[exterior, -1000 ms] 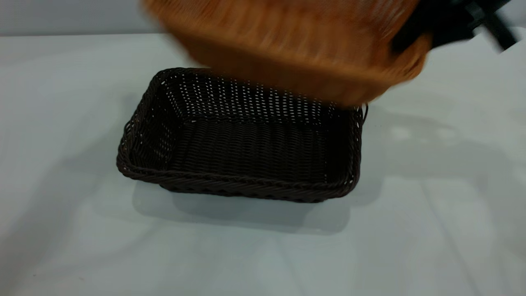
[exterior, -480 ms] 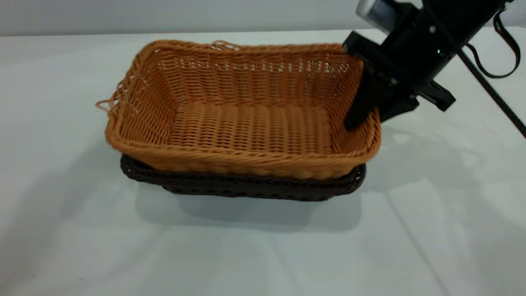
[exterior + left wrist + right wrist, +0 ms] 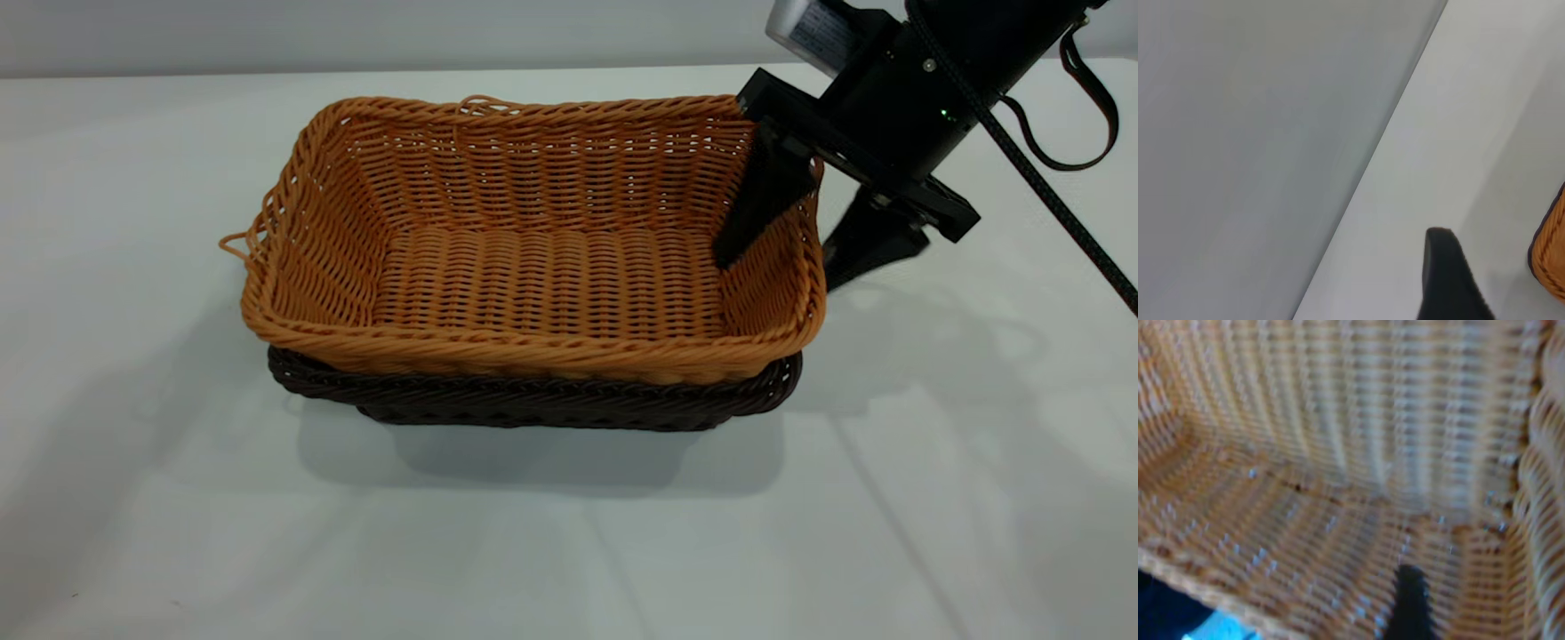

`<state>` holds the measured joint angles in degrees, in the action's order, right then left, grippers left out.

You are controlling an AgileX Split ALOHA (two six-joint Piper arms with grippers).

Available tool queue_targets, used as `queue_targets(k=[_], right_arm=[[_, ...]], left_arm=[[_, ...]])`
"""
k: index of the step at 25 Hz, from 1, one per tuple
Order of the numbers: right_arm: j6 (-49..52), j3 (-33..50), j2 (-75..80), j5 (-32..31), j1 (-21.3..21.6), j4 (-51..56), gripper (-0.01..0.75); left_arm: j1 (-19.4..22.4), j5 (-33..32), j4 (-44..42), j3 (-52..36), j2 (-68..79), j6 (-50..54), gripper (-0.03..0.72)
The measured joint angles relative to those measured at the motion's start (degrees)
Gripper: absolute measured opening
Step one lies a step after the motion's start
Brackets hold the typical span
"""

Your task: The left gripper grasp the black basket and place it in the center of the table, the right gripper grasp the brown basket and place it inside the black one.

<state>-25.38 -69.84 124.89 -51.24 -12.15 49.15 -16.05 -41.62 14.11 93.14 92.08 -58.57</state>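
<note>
The brown wicker basket sits nested inside the black wicker basket at the middle of the table. Only the black basket's rim and lower wall show beneath it. My right gripper is open and straddles the brown basket's right wall. One finger is inside the basket and the other is outside, neither pressing the wall. The right wrist view shows the brown basket's inside and one finger. My left gripper shows only in the left wrist view, over bare table beside the brown basket's edge.
The white table spreads around the baskets on all sides. The right arm and its cable reach in from the upper right. A grey wall runs along the table's far edge.
The brown basket came down from above and settled into the black basket. My right gripper's fingers, closed on the basket's right wall half a second ago, have spread apart.
</note>
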Motion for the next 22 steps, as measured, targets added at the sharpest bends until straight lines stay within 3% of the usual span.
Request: queue_targets(k=[3, 5, 10, 14, 22], right_arm=[[-0.41, 0.00, -0.70, -1.57, 0.00, -1.15, 0.636], [-0.35, 0.00, -2.08, -2.74, 0.00, -1.87, 0.654], [1.14, -1.05, -5.45, -6.36, 0.00, -3.89, 0.607], [3.99, -4.13, -8.96, -13.14, 0.04, -7.70, 0.562], [10.49, -6.58, -23.32, -17.26, 0.04, -15.64, 0.554]], left_arm=[[0.00, 0.00, 0.00, 0.00, 0.00, 0.00, 0.372], [0.00, 0.00, 0.00, 0.00, 0.00, 0.00, 0.372], [0.00, -0.55, 0.00, 0.00, 0.00, 0.00, 0.372], [0.00, -2.22, -0.07, 0.00, -1.01, 0.00, 0.372], [0.00, -12.37, -0.41, 0.00, -10.60, 2.08, 0.370]])
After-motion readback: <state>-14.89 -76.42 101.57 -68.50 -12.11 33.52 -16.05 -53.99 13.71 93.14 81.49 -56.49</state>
